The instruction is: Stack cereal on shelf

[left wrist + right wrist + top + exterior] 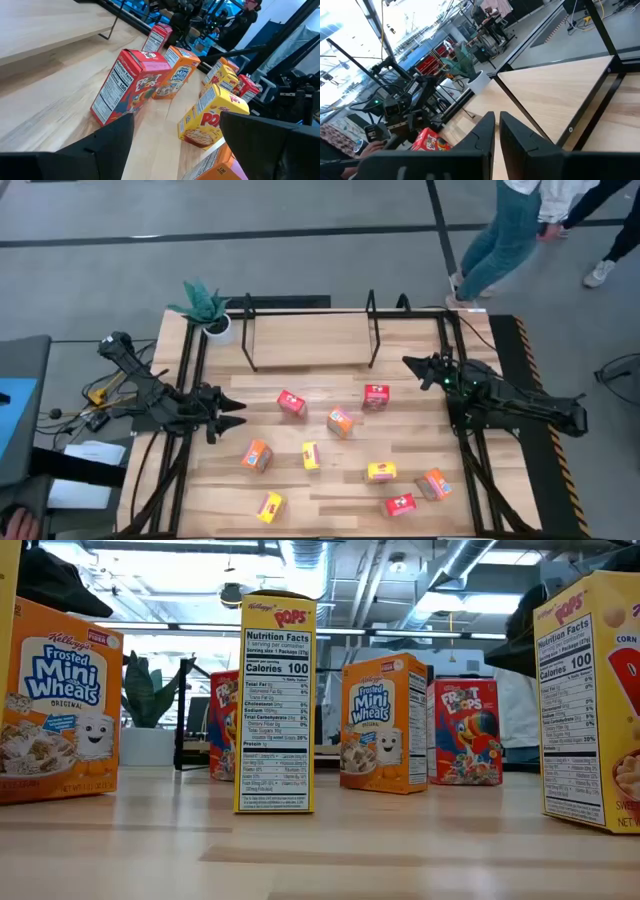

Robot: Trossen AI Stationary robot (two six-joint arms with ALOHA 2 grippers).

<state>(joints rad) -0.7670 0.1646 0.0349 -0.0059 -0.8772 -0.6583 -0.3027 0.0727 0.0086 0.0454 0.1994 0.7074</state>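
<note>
Several small cereal boxes stand scattered on the wooden table, none touched. A red one (291, 403) stands just right of my left gripper (240, 413), which is open at the table's left side. In the left wrist view the same red box (132, 85) stands ahead of the gripper (175, 137), with an orange box (179, 70) and a yellow box (210, 117) near it. My right gripper (406, 363) is shut, holds nothing, and hovers at the right near another red box (376, 396). The shelf (310, 340), black rods on a light wooden base, stands at the far edge with nothing on it.
A white potted plant (210, 315) stands at the far left corner beside the shelf. Black frame rails run along the left side (185, 380) and the right side (470, 450) of the table. People stand on the floor beyond the far right corner.
</note>
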